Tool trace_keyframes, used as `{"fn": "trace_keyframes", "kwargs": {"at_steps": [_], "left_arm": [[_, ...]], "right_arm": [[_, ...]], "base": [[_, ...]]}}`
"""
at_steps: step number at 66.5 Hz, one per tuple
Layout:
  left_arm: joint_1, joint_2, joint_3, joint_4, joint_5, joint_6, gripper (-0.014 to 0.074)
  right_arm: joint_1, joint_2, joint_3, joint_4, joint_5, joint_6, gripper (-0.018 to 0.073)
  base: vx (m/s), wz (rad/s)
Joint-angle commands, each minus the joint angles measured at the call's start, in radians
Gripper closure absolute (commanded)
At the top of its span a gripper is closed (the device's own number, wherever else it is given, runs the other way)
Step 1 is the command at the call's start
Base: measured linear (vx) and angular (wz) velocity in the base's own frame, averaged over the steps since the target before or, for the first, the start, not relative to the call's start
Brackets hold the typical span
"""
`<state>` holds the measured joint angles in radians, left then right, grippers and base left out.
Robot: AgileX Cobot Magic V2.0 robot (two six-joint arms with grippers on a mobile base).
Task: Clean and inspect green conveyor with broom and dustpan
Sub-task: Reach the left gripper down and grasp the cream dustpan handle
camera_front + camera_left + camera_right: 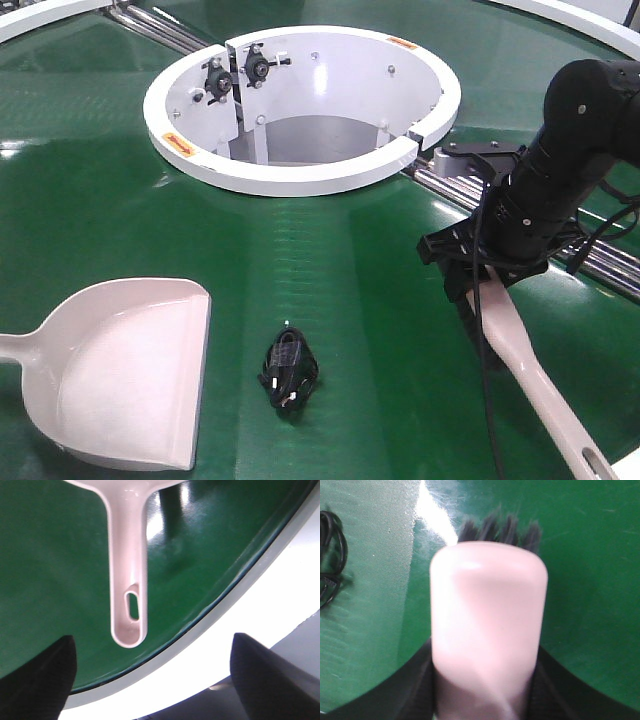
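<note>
In the front view, the green conveyor (350, 270) is seen as a wide, shiny surface. A white ring housing (300, 180) is set in it at the back. Silver rollers (455, 188) are seen beside the ring on the right. The dustpan (130, 375) is laid flat on the belt at the lower left, with its wide edge turned to the right. A small bundle of black cable (287, 368) is left on the belt near that edge, not touching it. On the right, the broom (535, 375) is held by the black right arm (570, 150). The right jaws are closed on it, and its handle is pointed at the lower right corner.

In the left wrist view, the dustpan's handle (127, 570) is seen lying on the belt near a white rim (260, 605). The left jaws are spread wide apart, and nothing is held between them.

In the right wrist view, the broom's pale pink head (487, 620) is seen close up and blurred. Dark bristles (500, 530) are seen past its far end. The head is squeezed on both sides by the right jaws. Whether the bristles are touching the belt cannot be told.
</note>
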<state>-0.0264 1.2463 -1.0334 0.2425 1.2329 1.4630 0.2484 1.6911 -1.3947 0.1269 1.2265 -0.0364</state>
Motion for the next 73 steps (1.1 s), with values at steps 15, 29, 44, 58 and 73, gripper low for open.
{"fn": "trace_keyframes", "kwargs": {"at_steps": [15, 29, 44, 58, 73], "left_arm": [[0.03, 0.121, -0.032, 0.061, 0.011, -0.031, 0.0017], [0.087, 0.132, -0.032, 0.061, -0.06, -0.038, 0.0017], [0.13, 0.162, -0.032, 0.035, -0.099, -0.038, 0.0017], [0.133, 0.202, -0.034, 0.034, -0.137, -0.045, 0.0017], [0.133, 0.26, -0.089, 0.036, -0.142, -0.071, 0.0017]], "right_arm": [[-0.002, -0.048, -0.029, 0.005, 0.054, -0.001, 0.0564], [-0.002, -0.048, -0.029, 0.005, 0.054, -0.001, 0.0564], [-0.002, -0.048, -0.029, 0.005, 0.054, -0.001, 0.0564], [-0.002, -0.048, -0.029, 0.005, 0.053, -0.001, 0.0564], [-0.002, -0.048, -0.029, 0.005, 0.055, -0.001, 0.0564]], "base": [[0.0, 0.0], [0.0, 0.0], [0.0, 0.0], [0.0, 0.0], [0.0, 0.0]]}}
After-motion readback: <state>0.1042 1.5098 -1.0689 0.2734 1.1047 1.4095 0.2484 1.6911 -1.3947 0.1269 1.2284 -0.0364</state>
